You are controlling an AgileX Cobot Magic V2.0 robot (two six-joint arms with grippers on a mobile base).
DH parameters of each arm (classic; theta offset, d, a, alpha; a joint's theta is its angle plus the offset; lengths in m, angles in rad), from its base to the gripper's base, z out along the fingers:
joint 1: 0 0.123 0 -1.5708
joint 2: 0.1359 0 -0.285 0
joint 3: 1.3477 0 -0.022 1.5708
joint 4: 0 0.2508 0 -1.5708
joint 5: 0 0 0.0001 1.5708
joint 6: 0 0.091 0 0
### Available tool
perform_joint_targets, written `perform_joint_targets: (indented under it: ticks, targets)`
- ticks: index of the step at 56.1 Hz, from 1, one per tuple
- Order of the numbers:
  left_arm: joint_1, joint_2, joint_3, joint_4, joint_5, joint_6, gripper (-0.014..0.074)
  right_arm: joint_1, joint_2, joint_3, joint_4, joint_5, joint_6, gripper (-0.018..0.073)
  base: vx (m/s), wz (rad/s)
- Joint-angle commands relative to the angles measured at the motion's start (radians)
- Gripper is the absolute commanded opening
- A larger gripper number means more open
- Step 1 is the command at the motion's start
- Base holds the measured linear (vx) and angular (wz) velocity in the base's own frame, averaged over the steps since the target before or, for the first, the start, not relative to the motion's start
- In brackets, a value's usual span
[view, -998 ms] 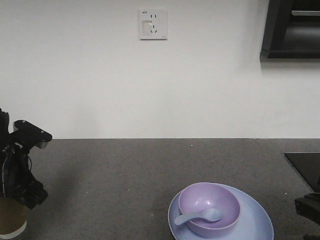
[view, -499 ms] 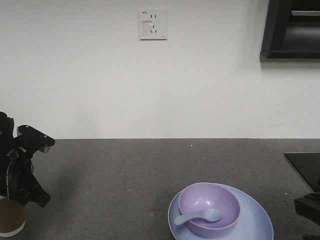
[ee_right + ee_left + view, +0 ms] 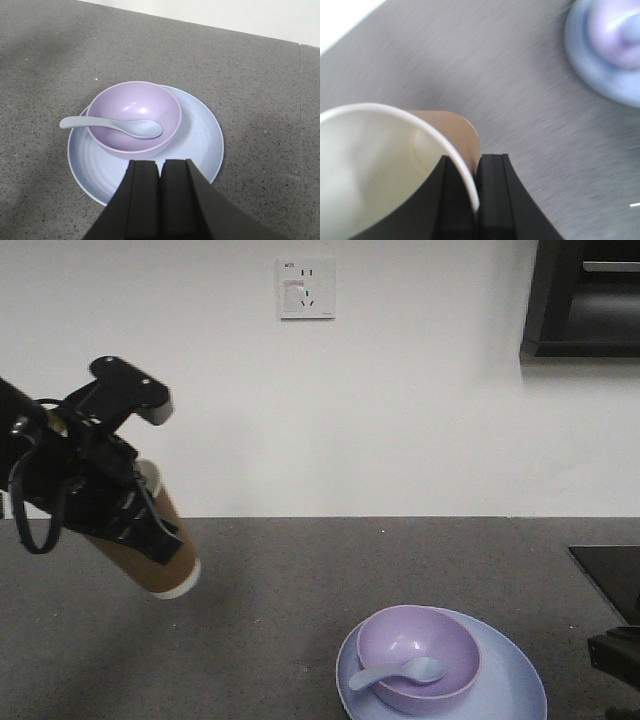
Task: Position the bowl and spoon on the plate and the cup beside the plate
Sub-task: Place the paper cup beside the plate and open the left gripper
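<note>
Left wrist view: left gripper (image 3: 476, 192) pinches the cup (image 3: 385, 165) by its rim wall, one finger inside, one outside. Cup is airborne and tilted, well left of the plate (image 3: 505, 680). Thin rim grip may slip or crush. Right gripper (image 3: 160, 172) closed, empty, near the bowl (image 3: 134, 120) and spoon (image 3: 112, 126).

Plate (image 3: 600, 75) and bowl (image 3: 620, 30) blurred, cut off at frame edge.

Black left arm (image 3: 75, 475), looped cable (image 3: 35, 530), flat matte black fingers (image 3: 142, 200)
</note>
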Motion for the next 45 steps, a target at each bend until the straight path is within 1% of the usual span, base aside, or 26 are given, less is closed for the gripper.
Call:
perform_joint_targets:
  ticks: [1, 9, 14, 21, 27, 45]
  targets:
    - [-0.080, -0.015, -0.041, -0.022, -0.058, 0.008, 0.0000, -0.005, -0.003, -0.028, 0.019, -0.074, -0.004, -0.0008, 0.00, 0.00]
    - [-0.172, 0.047, -0.041, -0.023, -0.064, -0.004, 0.0000, -0.005, -0.003, -0.028, 0.018, -0.073, -0.003, -0.0008, 0.00, 0.00]
    - [-0.209, 0.088, -0.041, -0.021, -0.066, -0.016, 0.0000, -0.005, -0.003, -0.028, 0.018, -0.073, -0.003, -0.0008, 0.00, 0.00]
    - [-0.246, 0.143, -0.041, -0.020, -0.067, -0.016, 0.0000, -0.004, -0.003, -0.028, 0.026, -0.073, -0.003, -0.0008, 0.00, 0.00]
    - [-0.262, 0.179, -0.042, -0.004, -0.066, -0.016, 0.0000, -0.004, -0.003, -0.028, 0.038, -0.073, -0.003, -0.0008, 0.00, 0.00]
    - [-0.262, 0.228, -0.046, -0.007, -0.072, -0.016, 0.0000, -0.004, -0.003, -0.028, 0.040, -0.073, -0.003, -0.0008, 0.00, 0.00]
